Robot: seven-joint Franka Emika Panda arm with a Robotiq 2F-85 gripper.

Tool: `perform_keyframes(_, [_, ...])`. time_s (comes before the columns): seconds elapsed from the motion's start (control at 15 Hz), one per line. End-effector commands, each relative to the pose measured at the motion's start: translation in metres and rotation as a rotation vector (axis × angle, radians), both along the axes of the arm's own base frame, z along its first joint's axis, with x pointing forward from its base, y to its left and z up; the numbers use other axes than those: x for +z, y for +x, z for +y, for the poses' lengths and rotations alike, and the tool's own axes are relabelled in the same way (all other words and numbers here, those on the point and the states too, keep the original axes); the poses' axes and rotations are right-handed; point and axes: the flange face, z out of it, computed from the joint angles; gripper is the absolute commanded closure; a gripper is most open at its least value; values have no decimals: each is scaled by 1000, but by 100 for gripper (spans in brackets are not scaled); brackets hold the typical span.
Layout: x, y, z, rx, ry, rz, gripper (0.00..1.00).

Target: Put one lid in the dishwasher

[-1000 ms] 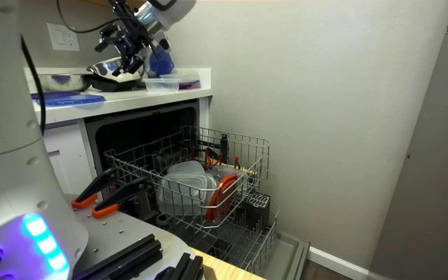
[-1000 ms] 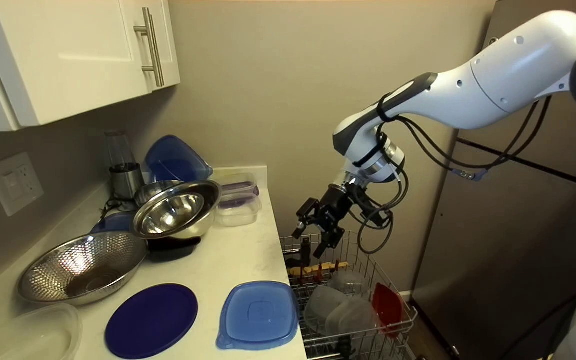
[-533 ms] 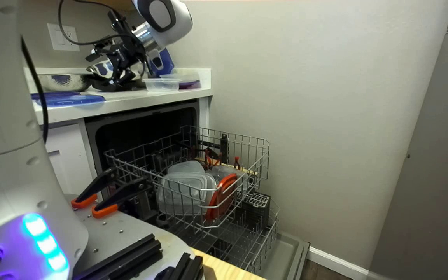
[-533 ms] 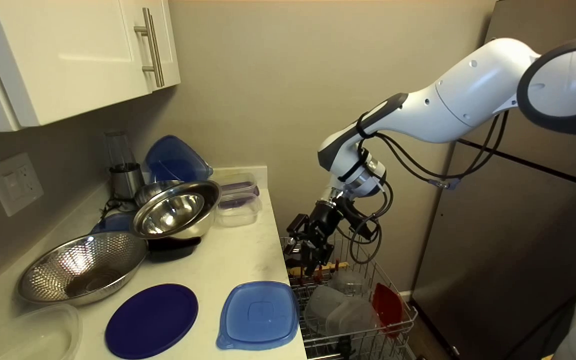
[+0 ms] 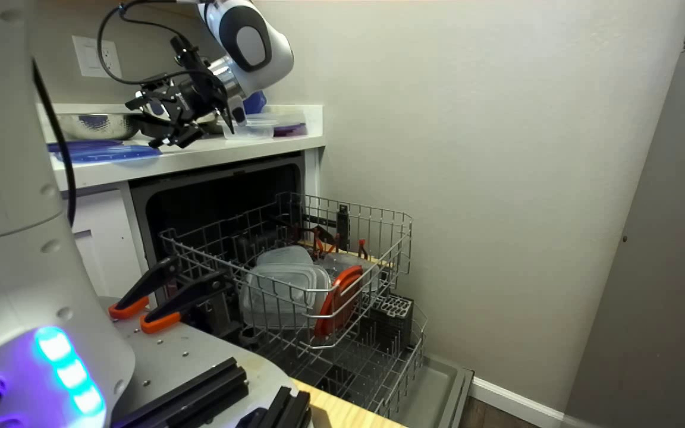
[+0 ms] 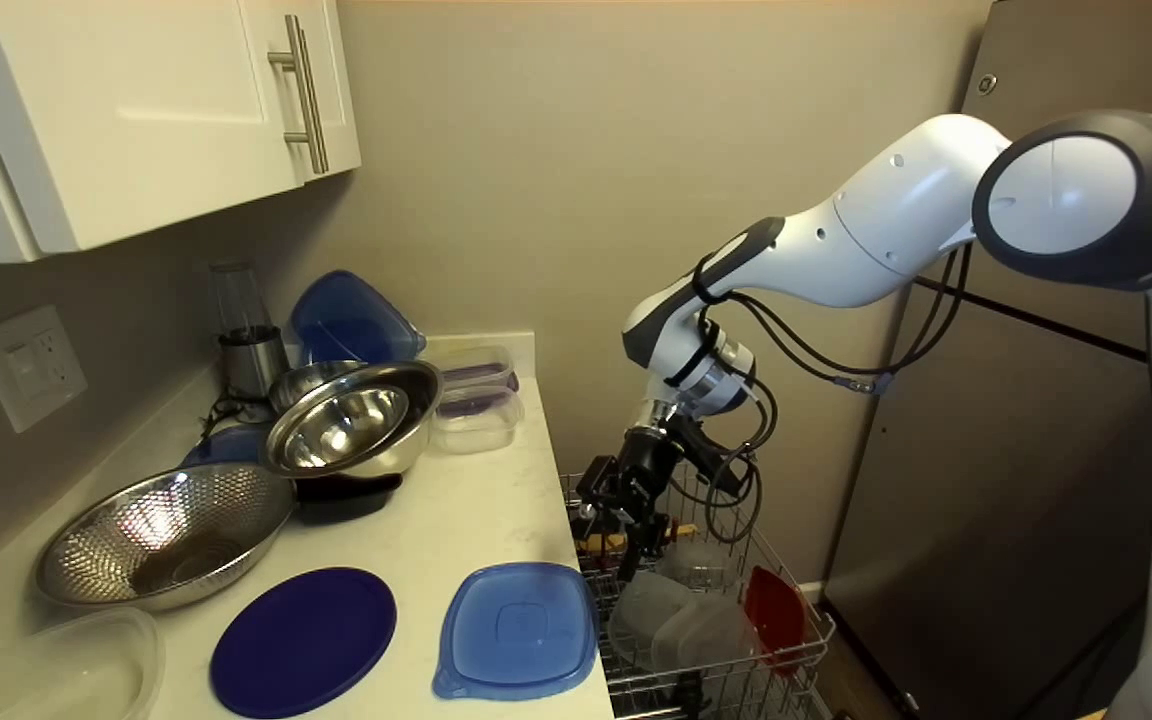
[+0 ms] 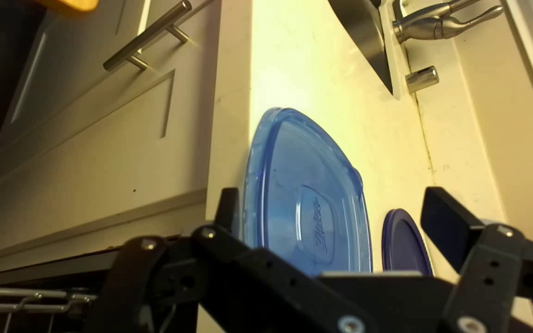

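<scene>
The blue lid [image 6: 516,630] lies flat on the white counter close to its edge. It also shows in the wrist view [image 7: 315,199] and edge-on in an exterior view [image 5: 107,156]. My gripper [image 7: 337,217] is open and empty, tilted, its fingers spread wide and aimed at the lid. In both exterior views the gripper [image 5: 151,123] [image 6: 608,545] hangs near the counter edge, apart from the lid. The dishwasher [image 5: 217,184] is open with its upper rack [image 5: 402,238] pulled out, holding pale containers [image 5: 286,291] and a red-orange item [image 5: 339,303].
A dark blue round lid [image 6: 303,642] lies beside the blue lid. A metal colander [image 6: 166,535], stacked metal bowls [image 6: 401,450] and clear containers [image 6: 476,425] stand on the counter. A wall cabinet [image 6: 156,110] overhangs it. A faucet [image 7: 433,23] shows in the wrist view.
My gripper has moved down and slightly left in both exterior views, tilting more towards the counter. The arm's elbow has lowered. The lids and dishes have not moved.
</scene>
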Motion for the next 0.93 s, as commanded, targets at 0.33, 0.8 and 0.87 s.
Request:
perform_keyframes(0.33, [-19, 11, 4, 38, 7, 17, 0])
perform_keyframes(0.8, [-19, 17, 5, 18, -6, 6, 0])
perform_keyframes(0.87, [-19, 18, 5, 18, -6, 6, 0])
